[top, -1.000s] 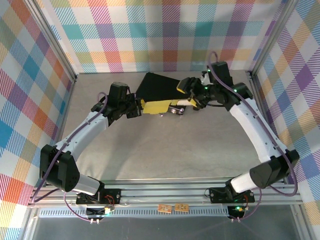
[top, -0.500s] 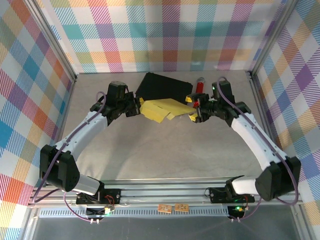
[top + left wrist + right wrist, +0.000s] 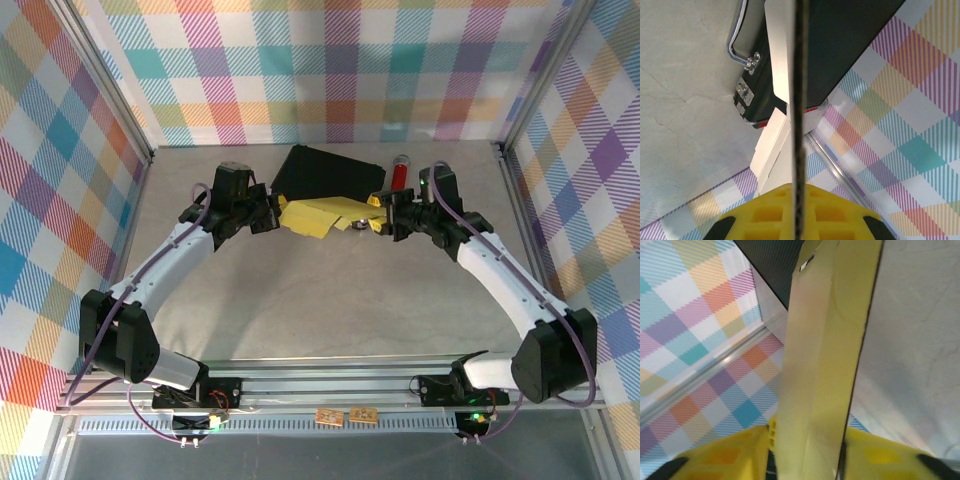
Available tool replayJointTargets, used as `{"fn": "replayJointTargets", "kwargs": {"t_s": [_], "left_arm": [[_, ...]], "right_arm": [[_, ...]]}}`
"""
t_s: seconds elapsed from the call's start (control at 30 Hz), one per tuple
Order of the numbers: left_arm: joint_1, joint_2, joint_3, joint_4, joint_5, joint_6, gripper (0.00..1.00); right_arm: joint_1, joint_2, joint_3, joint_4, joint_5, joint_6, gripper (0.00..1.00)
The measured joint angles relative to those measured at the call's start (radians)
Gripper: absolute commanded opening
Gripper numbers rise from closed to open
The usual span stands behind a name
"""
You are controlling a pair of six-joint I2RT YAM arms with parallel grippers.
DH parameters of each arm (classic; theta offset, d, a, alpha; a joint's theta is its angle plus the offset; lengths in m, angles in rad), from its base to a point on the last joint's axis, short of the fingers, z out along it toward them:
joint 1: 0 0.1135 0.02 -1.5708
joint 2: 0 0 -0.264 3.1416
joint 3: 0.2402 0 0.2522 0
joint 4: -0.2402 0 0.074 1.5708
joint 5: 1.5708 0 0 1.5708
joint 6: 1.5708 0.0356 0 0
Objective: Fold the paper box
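Observation:
The paper box (image 3: 315,215), bright yellow creased cardboard, hangs stretched between my two grippers just in front of the black case (image 3: 325,172). My left gripper (image 3: 275,215) is shut on its left end. In the left wrist view the box (image 3: 800,100) runs edge-on as a thin dark line between my left gripper's (image 3: 800,210) yellow pads (image 3: 835,215), with its whitish face beside it. My right gripper (image 3: 378,222) is closing on the right end. In the right wrist view a folded yellow band of the box (image 3: 825,365) fills the gap of my right gripper (image 3: 807,455), between the still-open fingers.
The black case (image 3: 840,40), with a metal handle (image 3: 737,40) and latches, lies against the back wall. A small red object (image 3: 401,172) stands to the right of it. Plaid walls and aluminium frame posts close in the grey table (image 3: 330,300) on three sides.
My right gripper came down to the box's right end and is closing on it. The box now hangs flatter between both grippers. My left gripper stayed shut.

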Motion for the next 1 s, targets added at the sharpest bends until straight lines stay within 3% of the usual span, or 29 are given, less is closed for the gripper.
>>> {"fn": "replayJointTargets", "kwargs": {"t_s": [0.13, 0.23, 0.37, 0.4, 0.47, 0.77, 1.0], "left_arm": [[0.001, 0.0, 0.0, 0.0, 0.003, 0.0, 0.0], [0.002, 0.0, 0.0, -0.001, 0.003, 0.0, 0.0], [0.018, -0.01, 0.014, -0.044, 0.015, 0.055, 0.55], [0.026, -0.012, 0.031, -0.08, 0.018, 0.081, 0.66], [0.054, -0.023, 0.084, -0.169, 0.017, 0.148, 0.77], [0.177, -0.189, 0.159, -0.465, -0.021, 0.407, 0.81], [0.179, -0.195, 0.16, -0.625, -0.055, 0.514, 0.79]], "right_arm": [[0.007, 0.05, 0.003, 0.051, 0.011, 0.034, 0.02], [0.011, 0.054, 0.011, 0.063, 0.033, 0.061, 0.0], [0.02, 0.047, 0.065, 0.016, 0.089, 0.061, 0.0], [0.025, 0.039, 0.09, -0.019, 0.109, 0.054, 0.0], [0.03, 0.017, 0.159, -0.121, 0.152, 0.03, 0.0], [0.027, -0.101, 0.475, -0.586, 0.383, -0.098, 0.0], [0.028, 0.022, 0.887, -1.118, 0.549, -0.089, 0.0]]}}
